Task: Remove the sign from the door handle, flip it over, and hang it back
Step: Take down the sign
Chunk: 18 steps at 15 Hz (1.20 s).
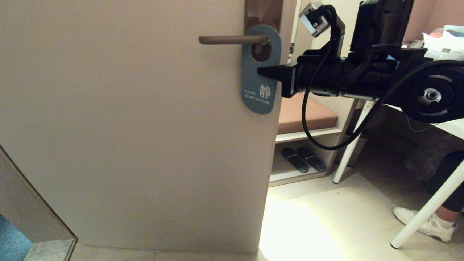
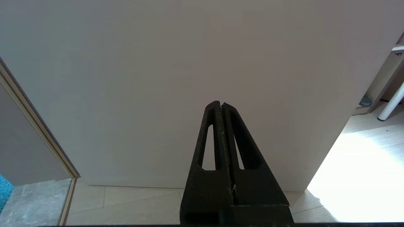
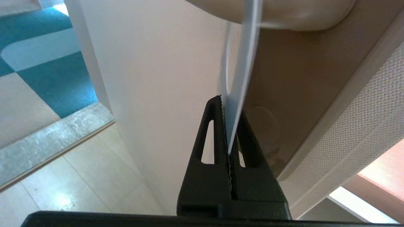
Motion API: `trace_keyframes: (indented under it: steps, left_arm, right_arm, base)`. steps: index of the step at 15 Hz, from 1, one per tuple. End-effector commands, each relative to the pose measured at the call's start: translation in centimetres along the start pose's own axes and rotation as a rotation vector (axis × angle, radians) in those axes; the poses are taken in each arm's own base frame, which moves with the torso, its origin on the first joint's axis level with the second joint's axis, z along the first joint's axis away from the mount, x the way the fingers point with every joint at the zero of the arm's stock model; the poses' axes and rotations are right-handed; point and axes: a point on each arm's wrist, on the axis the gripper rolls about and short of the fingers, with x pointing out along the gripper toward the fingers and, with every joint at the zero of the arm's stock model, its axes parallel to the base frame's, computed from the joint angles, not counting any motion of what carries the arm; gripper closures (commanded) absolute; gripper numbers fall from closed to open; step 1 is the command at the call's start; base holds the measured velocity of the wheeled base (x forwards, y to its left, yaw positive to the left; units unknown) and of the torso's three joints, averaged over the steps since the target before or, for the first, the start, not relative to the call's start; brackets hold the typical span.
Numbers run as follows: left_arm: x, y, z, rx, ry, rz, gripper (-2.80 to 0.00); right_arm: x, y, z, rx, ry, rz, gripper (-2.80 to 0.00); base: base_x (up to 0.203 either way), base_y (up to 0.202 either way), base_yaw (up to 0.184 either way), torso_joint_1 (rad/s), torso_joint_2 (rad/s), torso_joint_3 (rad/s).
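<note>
blue-grey sign [image 1: 261, 69], hung upright

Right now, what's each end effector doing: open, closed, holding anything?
Left end effector: closed, empty, low in front of the door.
Right end effector: closed on the sign, which hangs on the door handle.

Blue-grey sign [image 1: 261, 69], white lettering; bronze-brown door handle [image 1: 232, 39]; beige door [image 1: 127, 127]; black slippers [image 1: 303, 159].
</note>
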Motion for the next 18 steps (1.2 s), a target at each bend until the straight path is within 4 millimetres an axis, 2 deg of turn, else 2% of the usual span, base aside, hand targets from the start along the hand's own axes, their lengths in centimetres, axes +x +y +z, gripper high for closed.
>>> trace_keyframes:
  steps: [1, 5, 11, 18]
  left_arm:
    - [0.0, 0.0, 0.0, -0.001, -0.001, 0.0, 0.0]
    - [0.0, 0.0, 0.0, -0.001, -0.001, 0.0, 0.0]
    - [0.0, 0.0, 0.0, -0.001, -0.001, 0.0, 0.0]
    - [0.0, 0.0, 0.0, -0.001, -0.001, 0.0, 0.0]
  right_arm:
    - [0.0, 0.0, 0.1, -0.003, -0.003, 0.003, 0.0]
    - [0.0, 0.1, 0.1, -0.006, -0.003, 0.004, 0.0]
    - [0.7, 1.8, 0.3, -0.008, -0.007, 0.021, 0.0]
    - [1.7, 2.6, 1.0, -0.016, -0.037, 0.043, 0.0]
  base:
    - [0.0, 0.0, 0.0, 0.0, 0.0, 0.0]
    - [0.0, 0.0, 0.0, 0.0, 0.0, 0.0]
    - [0.0, 0.0, 0.0, 0.0, 0.0, 0.0]
    - [0.0, 0.0, 0.0, 0.0, 0.0, 0.0]
